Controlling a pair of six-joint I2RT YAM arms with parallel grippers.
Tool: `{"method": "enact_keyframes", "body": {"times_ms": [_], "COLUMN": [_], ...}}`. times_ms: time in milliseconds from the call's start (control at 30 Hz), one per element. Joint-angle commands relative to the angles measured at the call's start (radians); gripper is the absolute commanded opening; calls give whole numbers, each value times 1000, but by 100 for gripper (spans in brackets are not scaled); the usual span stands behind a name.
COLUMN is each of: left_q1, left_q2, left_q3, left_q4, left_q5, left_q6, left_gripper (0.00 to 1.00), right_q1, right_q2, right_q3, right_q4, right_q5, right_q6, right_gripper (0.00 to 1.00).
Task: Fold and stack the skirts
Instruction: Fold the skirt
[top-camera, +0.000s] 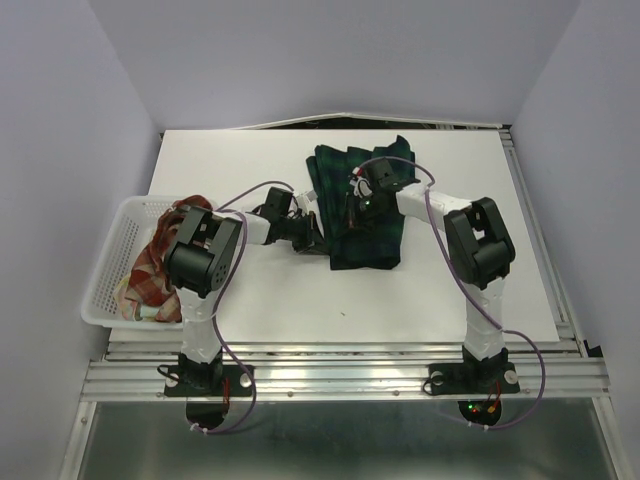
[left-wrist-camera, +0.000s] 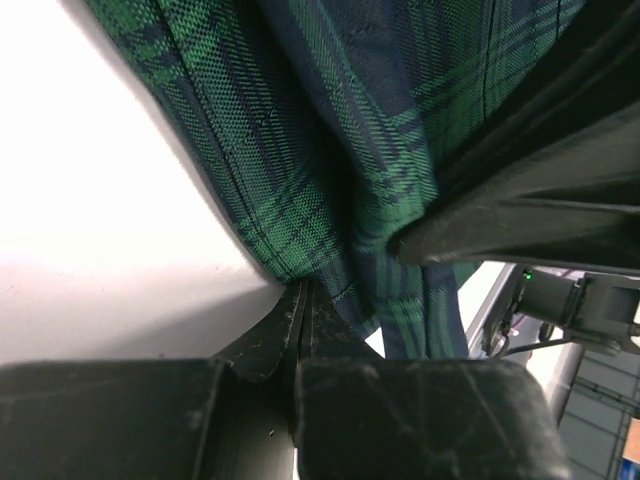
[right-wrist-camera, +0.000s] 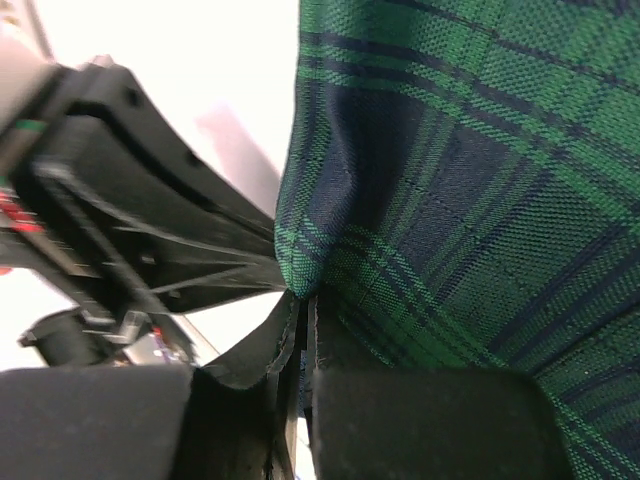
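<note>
Green plaid skirt (top-camera: 380, 240): lying on the white surface (top-camera: 250, 290).
Left claw (left-wrist-camera: 300, 305): pinching its edge, jaws pressed together.
Right claw (right-wrist-camera: 305, 300): gripping its fabric, likewise closed tight.

The dark green-navy plaid cloth skirt (top-camera: 370, 215) lies on the flat white table (top-camera: 240, 300), right of centre and toward the back. The left gripper (top-camera: 318, 240) sits at its near-left edge. The right gripper (top-camera: 352, 210) is just behind that, over the skirt's left side — the two close together. At the table's left edge stands the white plastic mesh basket (top-camera: 100, 295), well apart from that skirt, with the red-and-cream plaid cloth skirt (top-camera: 150, 272) in it.
</note>
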Motion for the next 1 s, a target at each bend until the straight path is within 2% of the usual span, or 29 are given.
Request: {"method": "enact_keyframes", "body": {"times_ms": [0, 300, 433, 500, 633, 800, 833, 867, 900, 967], "left_q1": [-5, 3, 32, 44, 39, 1, -7, -14, -22, -28], "left_q2": [39, -11, -126, -181, -302, -287, -278, -258, -250, -234], "left_q3": [13, 10, -10, -29, -47, -43, -44, -46, -55, -59], "left_q4": [-22, -47, -105, -123, -94, -2, 33, 51, 76, 125], "left_q5": [-52, -75, -75, -67, -33, 28, 36, 39, 53, 56], "left_q6": [13, 46, 99, 131, 179, 86, 69, 52, 31, -17], "left_gripper": [0, 0, 15, 18, 31, 29, 28, 26, 25, 22], "right_q1": [-1, 10, 10, 10, 10, 10, 10, 10, 10, 10], "right_q2": [-40, 57, 100, 102, 103, 74, 53, 37, 21, -36], "right_q3": [58, -9, -65, -68, -51, -22, -10, 0, 9, 35], "right_q4": [102, 140, 163, 176, 179, 160, 153, 147, 142, 131], "right_q5": [-73, -21, -22, -24, -38, -54, -61, -62, -58, -44], "right_q6": [85, -13, -34, -33, -30, -19, -15, -15, -15, -21], "right_gripper": [1, 1, 1, 1, 4, 27, 36, 42, 53, 64]}}
